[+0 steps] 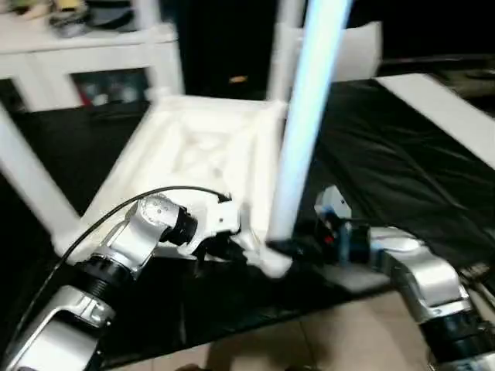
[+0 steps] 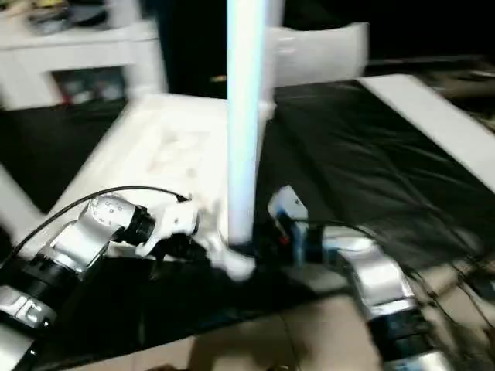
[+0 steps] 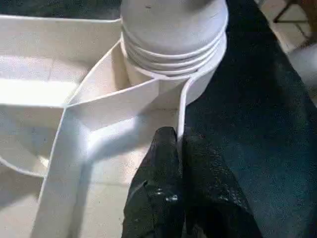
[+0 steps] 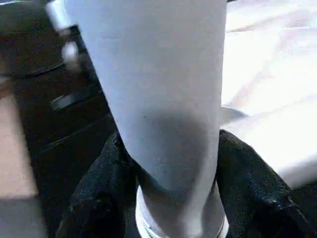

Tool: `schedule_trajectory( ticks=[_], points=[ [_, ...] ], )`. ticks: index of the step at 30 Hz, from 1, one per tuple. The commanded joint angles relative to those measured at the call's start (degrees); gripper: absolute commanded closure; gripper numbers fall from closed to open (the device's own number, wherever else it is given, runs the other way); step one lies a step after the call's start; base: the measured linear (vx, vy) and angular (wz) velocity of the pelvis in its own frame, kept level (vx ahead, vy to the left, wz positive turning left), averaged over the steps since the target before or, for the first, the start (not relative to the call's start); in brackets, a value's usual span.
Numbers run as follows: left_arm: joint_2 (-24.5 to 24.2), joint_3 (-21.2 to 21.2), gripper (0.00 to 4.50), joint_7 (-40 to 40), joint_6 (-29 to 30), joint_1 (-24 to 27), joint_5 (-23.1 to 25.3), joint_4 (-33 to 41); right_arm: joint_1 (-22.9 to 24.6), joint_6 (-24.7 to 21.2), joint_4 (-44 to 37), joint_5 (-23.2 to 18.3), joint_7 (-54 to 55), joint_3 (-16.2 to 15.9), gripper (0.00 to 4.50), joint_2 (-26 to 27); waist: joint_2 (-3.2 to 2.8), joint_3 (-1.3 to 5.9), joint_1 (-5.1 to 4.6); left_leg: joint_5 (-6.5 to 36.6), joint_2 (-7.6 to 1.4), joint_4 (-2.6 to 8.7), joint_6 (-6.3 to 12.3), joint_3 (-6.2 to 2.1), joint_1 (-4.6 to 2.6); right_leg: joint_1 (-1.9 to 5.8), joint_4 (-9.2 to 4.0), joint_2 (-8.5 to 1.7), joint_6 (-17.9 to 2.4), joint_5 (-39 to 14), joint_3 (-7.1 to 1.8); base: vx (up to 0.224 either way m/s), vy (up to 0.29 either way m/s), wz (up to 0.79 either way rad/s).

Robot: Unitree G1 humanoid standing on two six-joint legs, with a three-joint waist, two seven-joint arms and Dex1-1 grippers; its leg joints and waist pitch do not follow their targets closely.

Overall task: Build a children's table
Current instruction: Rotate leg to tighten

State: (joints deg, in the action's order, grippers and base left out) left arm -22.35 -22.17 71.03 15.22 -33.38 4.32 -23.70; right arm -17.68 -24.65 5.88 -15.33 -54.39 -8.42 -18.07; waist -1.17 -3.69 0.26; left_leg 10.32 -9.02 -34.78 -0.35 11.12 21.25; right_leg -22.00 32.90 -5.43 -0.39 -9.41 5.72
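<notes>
The right end effector [image 4: 168, 198] is clamped on the near leg [image 1: 298, 131] close to its foot, one black finger [image 4: 96, 193] on either side of the white tube. That leg stands nearly upright, rising from the lower middle of the head views past the top edge. Its ringed base sits in the round corner socket [image 3: 198, 79] of the tabletop [image 1: 205, 154], at the corner nearest the camera.

The left end effector [image 3: 179, 163] is pinched shut on the thin outer rim of the tabletop just beside that socket, with one finger [image 3: 156, 188] inside the rim and the other outside it. In the head views it lies at lower centre, just left of the leg's foot, and a black cable arcs over the silver left forearm.

The tabletop lies upside down, ribbed underside up, on the worktop [image 1: 387, 170] covered in black, taking up the centre-left of the frame. A second leg [image 1: 27, 182] slants up at the left edge, and another [image 1: 285, 42] stands at the far corner, top centre. A white panel [image 1: 441, 108] lies along the right side of the worktop. A white cabinet [image 1: 85, 58] is at the upper left. Beige floor tiles [image 1: 340, 332] show along the bottom.
</notes>
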Motion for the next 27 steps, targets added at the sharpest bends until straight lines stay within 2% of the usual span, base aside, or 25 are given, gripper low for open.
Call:
schedule_trajectory(
  ticks=[1,2,3,4,5,6,7,8,9,10,11,12,13,14,15,16,17,18,19,20,21,22,24,26,27],
  points=[
    [3.8,-0.2,4.5,-2.2,2.9,0.1,-2.3,4.1,-0.8,-1.3,1.4,0.9,5.9,-0.4,2.51,2.2,0.08,2.75,-0.77,33.0,-4.18,4.8,-4.72,-4.09,-1.97,0.73,-6.63,-4.55,-3.3,-41.7,-1.02,0.0,0.0,0.0],
    [5.5,0.8,4.5,-5.2,6.2,0.1,-2.5,5.1,-1.2,-1.6,2.1,1.6,9.2,0.0,2.52,4.2,-0.05,2.75,-1.86,35.5,-4.16,4.69,-4.99,-4.46,-2.18,0.93,-6.91,-4.48,-2.6,-41.6,-0.4,0.0,0.0,0.0],
    [8.4,2.3,4.5,-9.5,10.4,-0.1,-2.6,6.0,-2.4,-1.9,3.9,2.7,14.7,0.8,2.52,7.1,-0.27,2.66,-2.37,36.9,-4.26,4.86,-5.09,-4.61,-2.24,1.03,-6.99,-4.34,-2.6,-40.9,-0.04,0.0,0.0,0.0],
    [9.6,2.9,4.5,-11.3,12.1,-0.2,-2.6,6.3,-2.9,-2.0,4.6,3.2,16.9,1.1,2.52,8.3,-0.56,2.55,-3.5,39.6,-4.71,5.8,-5.67,-5.31,-1.4,2.02,-6.35,-4.12,-2.9,-37.8,0.65,0.0,0.0,0.0],
    [10.3,3.2,4.5,-12.3,13.1,-0.2,-2.6,6.5,-3.2,-2.0,5.1,3.4,18.2,1.4,2.52,8.9,-0.96,2.29,-4.24,44.7,-5.43,7.6,-6.65,-5.89,-0.7,2.97,-4.74,-3.31,-3.3,-33.5,1.08,0.0,0.0,0.0],
    [12.7,4.3,4.5,-15.8,15.1,-0.7,-2.6,6.3,-4.5,-1.6,7.2,4.5,22.8,2.2,2.52,11.0,-1.31,2.06,-4.33,49.6,-6.6,11.17,-7.78,-5.73,1.23,5.14,0.87,-1.98,-4.4,-25.0,0.41,-0.069,0.019,-0.11],
    [14.3,5.1,4.5,-18.3,16.1,-1.1,-2.4,6.0,-5.4,-1.4,8.7,4.9,26.0,3.0,2.52,12.3,-1.2,2.17,-3.69,50.2,-6.93,12.55,-7.79,-5.22,1.95,5.81,3.97,-1.51,-4.7,-19.5,-0.38,-0.069,-0.014,-0.01],
    [15.4,5.6,4.5,-20.0,16.7,-1.3,-2.2,5.9,-6.1,-1.2,9.6,5.3,28.2,3.7,2.52,13.3,-0.59,2.28,-2.77,48.6,-5.94,13.33,-7.4,-3.06,1.22,4.76,5.2,-1.04,-5.1,-16.8,-1.91,-0.069,-0.014,-0.01],
    [16.5,6.1,4.5,-21.8,17.4,-1.6,-2.0,5.8,-6.6,-1.2,10.5,5.6,30.4,4.4,2.52,14.2,2.69,2.47,-3.45,36.6,-1.21,3.49,-6.36,-2.55,-4.06,-1.93,-6.41,-3.63,-1.1,-45.2,-2.25,0.042,-0.065,0.02],
    [18.6,7.0,4.5,-24.7,18.3,-2.1,-1.8,5.5,-7.9,-0.7,12.4,6.1,34.0,5.6,2.52,15.8,3.03,2.3,-3.99,14.6,2.73,-7.13,-1.7,-3.33,-4.78,-3.92,-10.84,-7.96,0.4,-60.7,-3.78,0.124,-0.053,-0.28],
    [20.0,7.5,4.5,-26.5,19.2,-2.4,-1.8,5.7,-8.6,-0.4,13.5,6.5,35.9,6.2,2.52,16.7,2.42,2.99,-3.64,9.6,2.1,-5.95,-1.26,-4.75,1.11,3.02,-7.77,-9.71,0.8,-56.7,-5.19,0.124,-0.053,-0.28],
    [21.8,7.8,4.5,-28.7,20.9,-2.6,-1.7,6.5,-9.4,0.7,14.8,7.3,37.9,6.7,2.52,17.7,0.7,3.02,-2.71,7.8,-0.69,-0.94,-2.11,-5.82,2.61,4.5,-5.77,-8.64,0.9,-47.7,-3.36,0.142,0.017,-0.41],
    [21.9,7.8,4.5,-28.8,20.9,-2.6,-1.7,6.6,-9.4,0.8,14.8,7.4,38.0,6.7,2.52,17.7,0.32,3.81,-2.51,6.7,-1.81,0.78,-1.56,-5.91,1.02,3.05,-5.22,-6.39,-0.9,-37.6,-2.76,0.079,0.008,-0.08],
    [22.4,7.8,4.5,-29.3,21.6,-2.6,-1.6,7.2,-9.5,1.4,15.2,7.8,38.4,6.7,2.52,18.0,-0.26,4.2,-4.18,4.3,-3.93,2.03,-0.47,-6.99,0.69,2.73,-2.09,-3.82,-7.6,-15.3,-2.06,0.079,0.008,-0.08],
    [22.7,7.8,4.5,-29.6,22.0,-2.7,-1.6,7.6,-9.7,2.4,15.4,8.0,38.4,6.8,1.97,18.0,0.07,4.3,-4.45,4.7,-4.08,2.67,1.73,-6.7,0.64,3.19,-1.68,-3.87,-11.7,-6.3,-1.81,0.0,0.0,0.0],
    [22.7,7.8,4.5,-29.7,22.2,-2.6,-1.5,7.7,-9.7,2.7,15.5,8.0,38.4,6.9,1.83,18.0,0.07,4.3,-4.45,4.7,-4.08,2.67,1.73,-6.7,0.64,3.19,-1.68,-3.87,-11.7,-6.3,-1.81,0.0,0.0,0.0],
    [22.6,7.6,4.5,-29.9,22.7,-2.5,-1.5,8.2,-9.7,4.1,15.6,7.9,37.7,7.0,1.83,17.9,0.53,3.91,-4.43,14.2,-3.2,2.55,3.02,-5.38,-0.15,2.52,-3.87,-4.11,-12.3,-18.3,-1.59,0.0,0.0,0.0],
    [22.6,7.6,4.5,-29.9,22.8,-2.5,-1.5,8.3,-9.7,4.2,15.5,7.9,37.6,7.0,1.84,17.8,0.59,3.81,-4.36,16.1,-2.71,2.25,2.7,-5.03,-0.34,2.31,-4.55,-4.37,-11.9,-23.1,-1.55,0.0,0.0,0.0],
    [22.1,7.4,4.5,-29.9,22.6,-2.5,-1.1,8.3,-9.7,4.9,15.4,7.8,37.1,7.1,1.77,17.6,0.44,3.79,-3.88,15.7,-2.05,1.84,2.44,-4.6,-0.45,1.9,-5.69,-4.55,-10.3,-28.8,-1.5,0.027,-0.056,0.1],
    [22.1,7.4,4.5,-29.9,22.6,-2.5,-1.1,8.3,-9.7,4.9,15.4,7.8,37.1,7.1,1.49,17.6,0.55,3.74,-3.56,14.9,-2.03,1.86,2.54,-4.47,-0.57,1.66,-5.99,-4.44,-9.5,-30.0,-1.5,0.027,-0.056,0.1],
    [20.8,7.2,4.5,-29.4,21.9,-2.4,-0.6,8.0,-9.3,6.3,14.6,7.9,35.5,6.7,1.42,16.4,0.4,3.94,-2.94,11.4,-2.32,2.2,3.23,-4.52,0.05,2.06,-5.7,-4.24,-8.4,-28.7,-1.4,0.024,-0.057,0.09],
    [20.3,7.2,4.5,-29.1,21.6,-2.3,-0.5,7.9,-9.1,6.8,14.2,8.0,34.8,6.5,1.38,15.8,0.4,4.03,-2.74,10.4,-2.49,2.28,3.52,-4.59,0.25,2.13,-5.51,-4.2,-8.2,-27.4,-1.37,0.0,0.0,0.0],
    [18.1,6.7,4.5,-27.6,20.7,-1.7,-0.4,8.2,-7.5,8.5,11.7,8.0,31.6,5.8,1.18,13.7,0.34,4.35,-2.14,8.0,-2.98,2.39,4.67,-4.49,0.25,1.99,-4.75,-4.1,-9.7,-21.1,-1.42,0.02,-0.029,0.04],
    [17.2,6.3,4.5,-26.8,19.9,-1.5,-0.3,8.3,-6.7,8.8,10.4,7.7,30.3,5.7,0.98,12.8,0.09,4.4,-1.83,6.7,-3.2,2.39,5.35,-4.59,0.36,2.11,-4.28,-4.05,-10.6,-18.2,-1.35,0.0,0.0,0.0],
    [15.6,5.9,4.5,-25.0,18.9,-0.9,-0.4,8.6,-5.0,9.7,7.6,6.8,26.9,5.4,0.95,11.0,0.2,4.46,-1.28,4.9,-3.38,2.31,6.48,-4.42,0.44,2.24,-3.84,-4.04,-11.5,-14.8,-1.37,0.0,0.0,0.0]
  ],
)
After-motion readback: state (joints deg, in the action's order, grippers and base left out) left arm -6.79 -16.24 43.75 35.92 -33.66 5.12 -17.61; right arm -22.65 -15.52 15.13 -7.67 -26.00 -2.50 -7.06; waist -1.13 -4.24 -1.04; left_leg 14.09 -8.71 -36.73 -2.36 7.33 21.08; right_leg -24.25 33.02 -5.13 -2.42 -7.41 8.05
